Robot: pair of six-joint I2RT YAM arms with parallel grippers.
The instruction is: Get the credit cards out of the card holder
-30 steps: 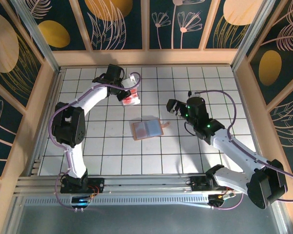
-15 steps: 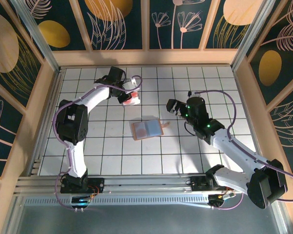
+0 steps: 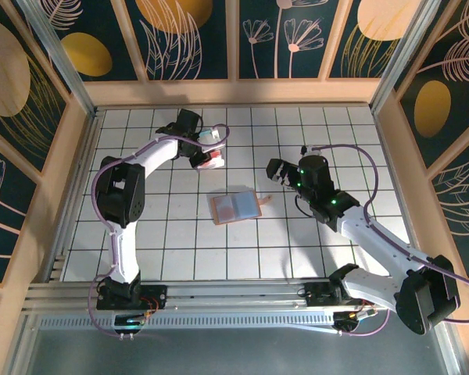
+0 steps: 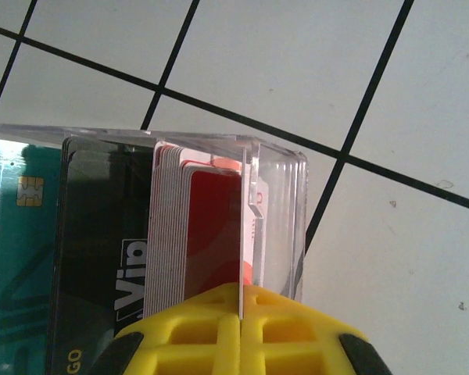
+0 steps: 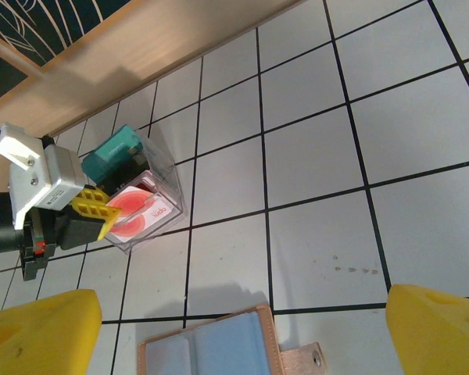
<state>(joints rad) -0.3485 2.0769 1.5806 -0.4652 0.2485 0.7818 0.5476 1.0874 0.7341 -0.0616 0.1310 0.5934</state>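
My left gripper (image 4: 241, 312) is clenched, its yellow fingers pressed together right at the near edge of the clear box (image 4: 275, 203); whether the thin wall is pinched between them I cannot tell. Through the plastic I read "Vip" in white on a black card (image 4: 102, 250), with the letters "GO" lower down. Left of it is a teal card (image 4: 19, 242) with a gold chip, and right of it a stack of pale cards fronted by a red card (image 4: 215, 234). That one has small writing too blurred for me to read.

My right gripper (image 3: 280, 173) is released, fingers spread wide, hanging just right of the card holder (image 3: 236, 207). The holder lies open and flat near the middle of the table (image 3: 336, 133), grey-blue inside with a tan border and a small tab on its right edge.

The box sits near the far wooden rail (image 5: 164, 55), well apart from the holder, with bare white tiles between them and more open tiles on my right
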